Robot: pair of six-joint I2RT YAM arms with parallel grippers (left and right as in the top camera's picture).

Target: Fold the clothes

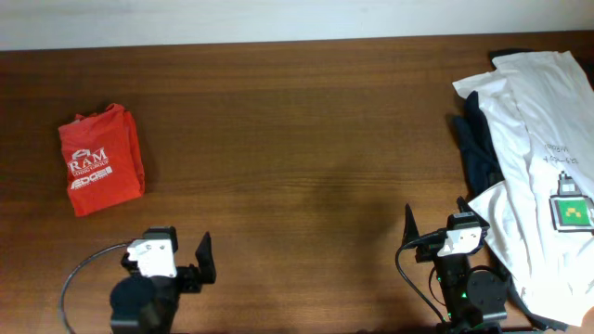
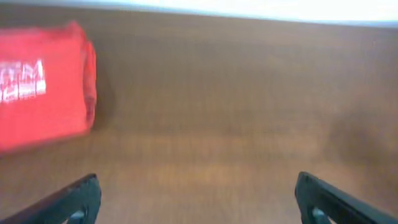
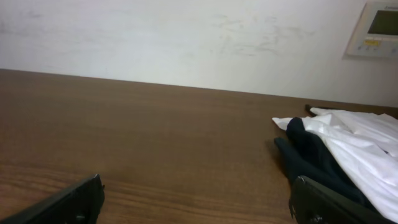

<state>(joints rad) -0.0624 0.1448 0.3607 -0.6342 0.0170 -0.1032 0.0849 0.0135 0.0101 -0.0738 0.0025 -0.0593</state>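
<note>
The red-orange T-shirt (image 1: 100, 160) with white lettering lies folded into a small rectangle at the table's left side. It also shows at the upper left of the left wrist view (image 2: 43, 87). My left gripper (image 1: 176, 246) is open and empty near the front edge, to the right of and nearer than the shirt; its fingers (image 2: 198, 186) are spread wide over bare wood. My right gripper (image 1: 436, 223) is open and empty at the front right, its fingers (image 3: 198, 186) spread over bare wood.
A white shirt (image 1: 543, 139) with a small green-yellow patch (image 1: 573, 212) lies over a dark navy garment (image 1: 481, 153) at the right edge. Both show in the right wrist view, white shirt (image 3: 354, 134) and navy garment (image 3: 311, 158). A wall stands behind the table.
</note>
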